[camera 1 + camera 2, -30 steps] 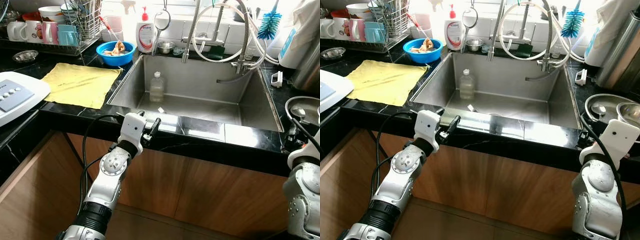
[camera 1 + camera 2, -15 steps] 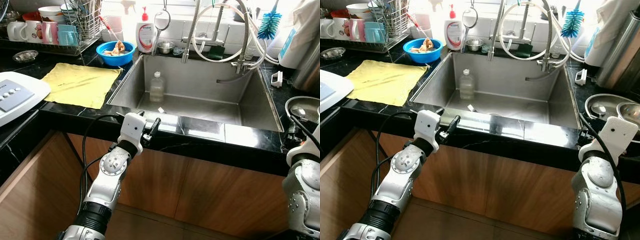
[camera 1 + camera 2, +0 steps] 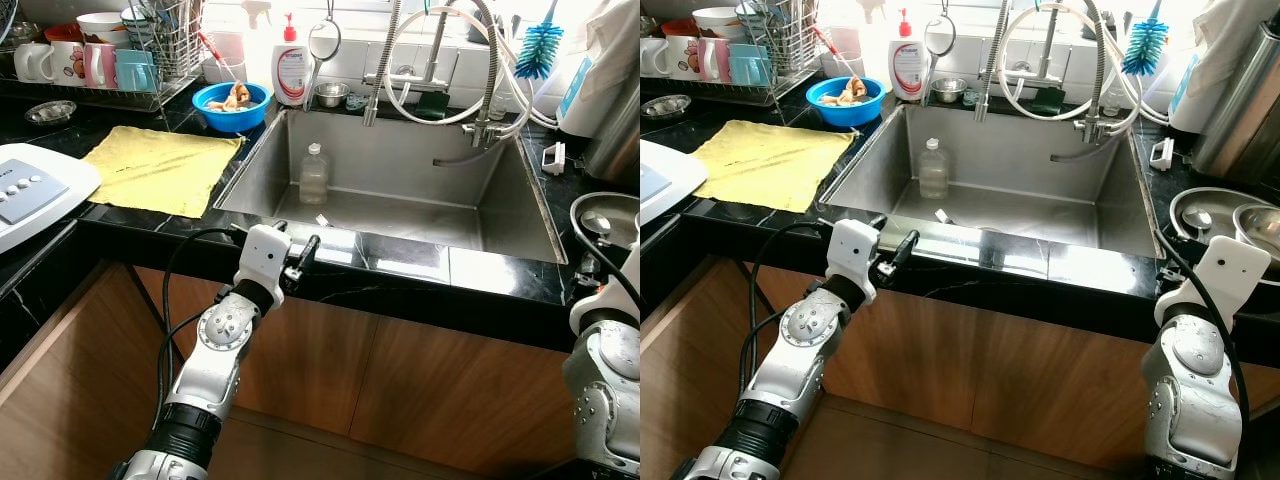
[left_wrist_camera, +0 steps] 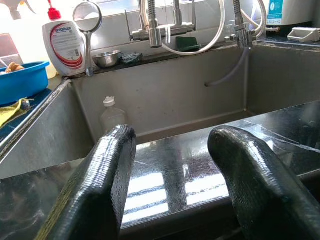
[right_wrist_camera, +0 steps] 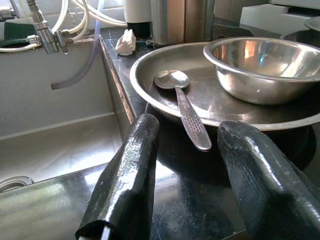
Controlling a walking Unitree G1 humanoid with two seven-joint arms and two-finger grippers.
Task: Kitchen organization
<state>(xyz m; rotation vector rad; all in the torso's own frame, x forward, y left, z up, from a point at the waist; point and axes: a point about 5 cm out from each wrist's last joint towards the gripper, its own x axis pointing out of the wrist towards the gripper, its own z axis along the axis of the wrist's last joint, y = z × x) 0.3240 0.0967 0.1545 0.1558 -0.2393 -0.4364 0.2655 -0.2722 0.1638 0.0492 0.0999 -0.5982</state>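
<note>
At right of frame, the released right gripper (image 5: 185,200) faces a steel spoon (image 5: 185,107) on a round metal plate (image 5: 150,65); grasping it seems next. Left gripper (image 4: 172,185), also released, waits at the sink edge.

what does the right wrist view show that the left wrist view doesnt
The right wrist view has a steel plate holding a spoon and a steel bowl, with the open right gripper low in front of them. The left wrist view has the clear bottle in the sink, the soap bottle and the blue bowl. Both share the sink and faucet hoses.
</note>
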